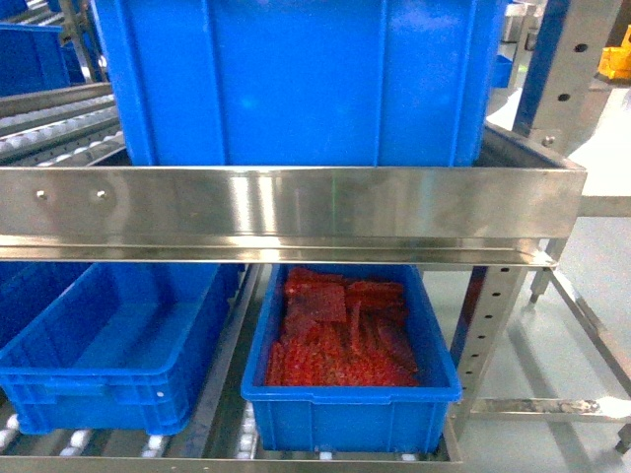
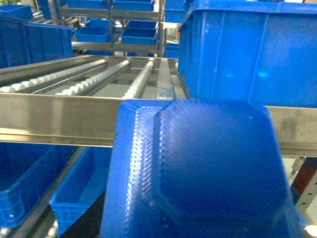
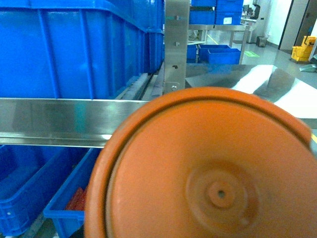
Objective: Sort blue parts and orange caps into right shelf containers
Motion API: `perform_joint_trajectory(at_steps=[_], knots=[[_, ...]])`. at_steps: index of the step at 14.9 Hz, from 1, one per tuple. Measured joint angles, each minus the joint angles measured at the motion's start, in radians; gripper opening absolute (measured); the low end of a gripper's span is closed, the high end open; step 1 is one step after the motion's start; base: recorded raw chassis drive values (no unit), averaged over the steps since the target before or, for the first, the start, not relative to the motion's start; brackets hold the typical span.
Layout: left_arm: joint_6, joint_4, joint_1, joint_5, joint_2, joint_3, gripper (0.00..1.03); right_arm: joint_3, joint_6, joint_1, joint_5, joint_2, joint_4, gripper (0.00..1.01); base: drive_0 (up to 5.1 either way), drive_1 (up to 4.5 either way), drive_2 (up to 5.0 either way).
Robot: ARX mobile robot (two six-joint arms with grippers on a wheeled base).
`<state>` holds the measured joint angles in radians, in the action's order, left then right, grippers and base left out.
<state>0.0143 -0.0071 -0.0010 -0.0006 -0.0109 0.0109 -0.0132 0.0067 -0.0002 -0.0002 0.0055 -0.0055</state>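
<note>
The head view faces a steel shelf (image 1: pixel 286 212): a deep blue bin (image 1: pixel 301 79) stands on the upper level, and below it a shallower blue tray (image 1: pixel 350 399) holds red material (image 1: pixel 340 330), with another blue tray (image 1: pixel 108 355) to its left; neither end effector shows here. In the left wrist view a blue part (image 2: pixel 203 173) with a ridged, angular face fills the foreground close to the lens, hiding the left end effector, so its opening cannot be told. In the right wrist view an orange cap (image 3: pixel 208 168) likewise blocks the right end effector, whose state is also unreadable.
</note>
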Motion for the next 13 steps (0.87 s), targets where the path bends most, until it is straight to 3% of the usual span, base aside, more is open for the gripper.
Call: perform_joint_trajectory(at_steps=[13], knots=[[0.000,0.000,0.000,0.000,0.000,0.000,0.42,0.000,0.000,0.000,0.000,0.000,-0.001,0.45,-5.1,2.36,2.4]])
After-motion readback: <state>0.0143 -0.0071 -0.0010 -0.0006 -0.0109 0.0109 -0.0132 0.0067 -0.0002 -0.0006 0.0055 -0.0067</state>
